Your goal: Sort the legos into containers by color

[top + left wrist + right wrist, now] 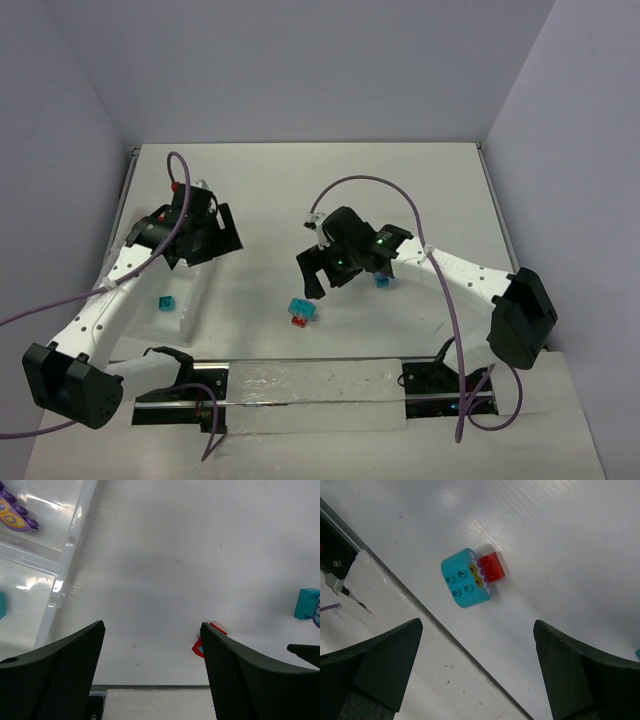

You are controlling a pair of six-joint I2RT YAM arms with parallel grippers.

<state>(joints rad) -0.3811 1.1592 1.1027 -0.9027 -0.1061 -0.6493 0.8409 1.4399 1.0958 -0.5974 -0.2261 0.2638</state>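
The white table is holding everything. On its left side the clear tray is lying, and the left arm is reaching over it. The left gripper is hanging wide apart with nothing in it, and it is looking down at bare table just beside the tray. The right gripper is spread wide too and is holding nothing. It is hanging over the middle of the table.

Some sorting is looking done. A purple brick is sitting in one box of the tray, and a cyan brick is sitting in another box.

I think the right gripper is lining up over the cyan-and-red pair, which is lying on the table right below it. In the right wrist view the pair's long side is running from lower left to upper right. The cyan piece is pointing lower left and the red piece upper right, and the bumps are facing the camera. The two are touching, but I cannot tell if they are clicked together.

Next, the gripper is needing to come down with one finger on each side of the pair and squeeze. The two colours are going to different boxes, so they are likely needing to be pulled apart.

A loose cyan brick is lying under the right arm.
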